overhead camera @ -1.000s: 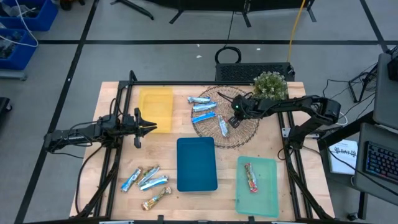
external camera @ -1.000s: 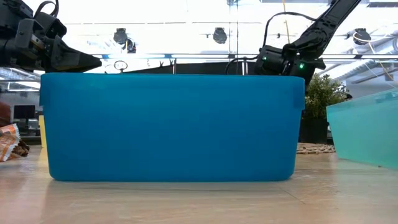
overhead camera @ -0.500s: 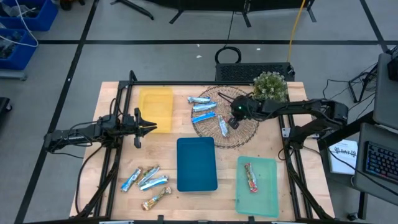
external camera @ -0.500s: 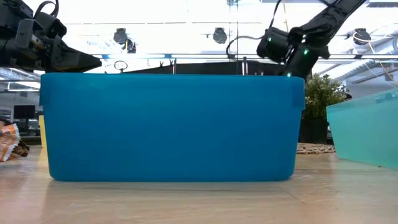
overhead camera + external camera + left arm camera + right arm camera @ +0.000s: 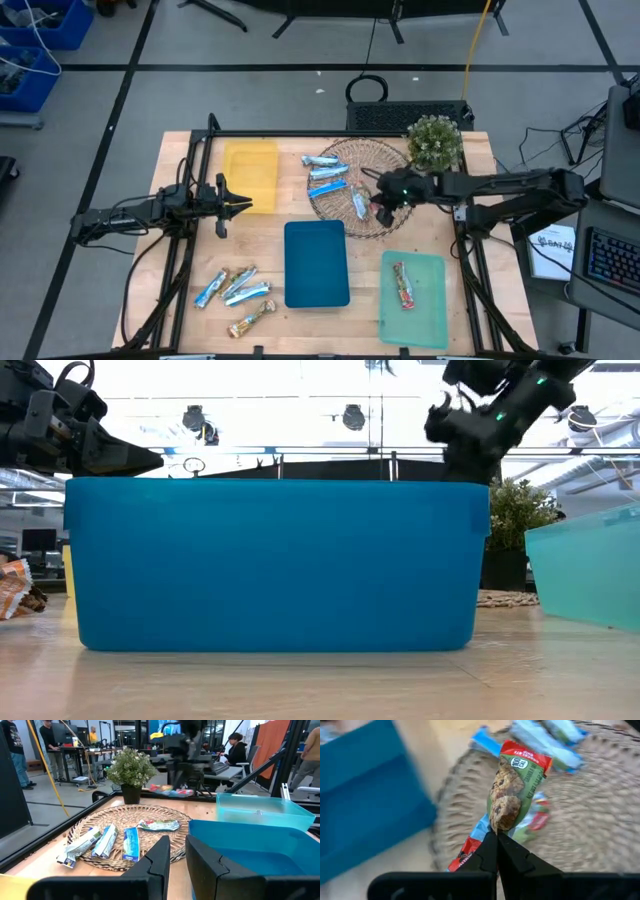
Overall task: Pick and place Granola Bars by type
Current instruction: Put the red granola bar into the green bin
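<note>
My right gripper hovers over the near right part of the woven mat, shut on a red-and-green wrapped granola bar. Several blue-and-silver bars lie flat on the mat. Another mixed group of bars lies on the table near the left front. One red bar lies in the green tray. My left gripper waits, narrowly open, at the yellow tray's near edge. My right gripper pinches the red-and-green bar by its middle between its two fingertips. The rest of the bar sticks out past the fingers. It is lifted clear above the mat, touching nothing else.
A deep blue tray stands at the table's middle front, between the mat and the left bar group. A potted plant stands at the far right corner, behind the mat. People show in the room beyond the table.
My right gripper, shut on the red bar, has risen and moved from the middle of the mat toward the table's near right, toward the green tray. The bar has gone with it, lifted clear of the mat. My left arm has kept still.
</note>
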